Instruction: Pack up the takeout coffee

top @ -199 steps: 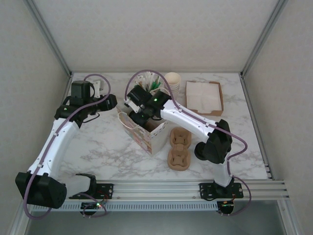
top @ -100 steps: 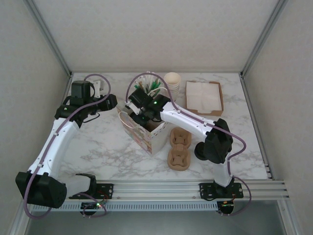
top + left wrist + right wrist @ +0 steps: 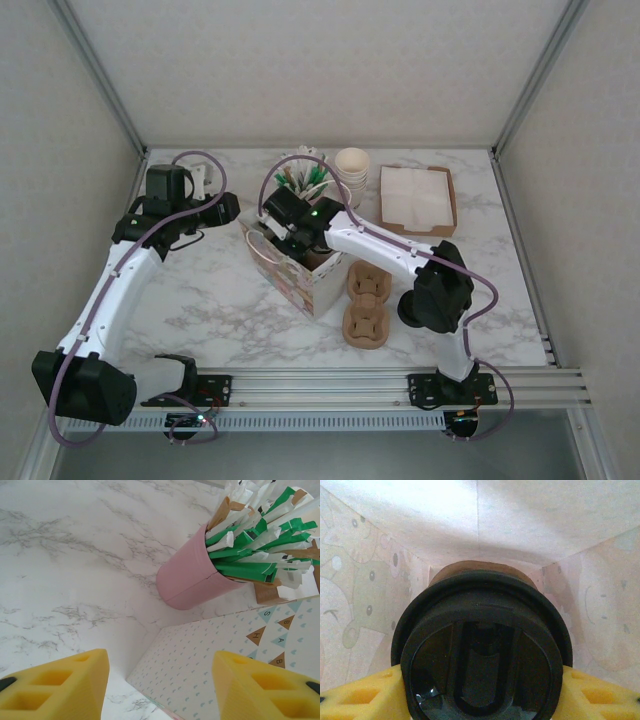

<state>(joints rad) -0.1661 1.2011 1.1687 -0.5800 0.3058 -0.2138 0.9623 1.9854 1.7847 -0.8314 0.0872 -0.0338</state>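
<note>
The marble table (image 3: 200,300) is carrying a patterned paper bag (image 3: 305,285), which is standing open at its middle. From above, the right arm (image 3: 375,243) is dipping into the bag's mouth. The right wrist camera is looking inside the bag, where the right gripper (image 3: 480,702) is clamping the takeout coffee (image 3: 480,650), lid up, between its yellow fingers (image 3: 355,700). Left of the bag, the left gripper (image 3: 160,685) is hovering with jaws spread around nothing. Its camera is facing the bag's wall and a pink cup (image 3: 187,582) of packets just behind it.

The takeout coffee (image 3: 480,650) is seen upright, lowered inside the patterned paper bag (image 3: 365,595), its round black lid (sip slot visible) facing up, the cup hidden beneath.
</note>
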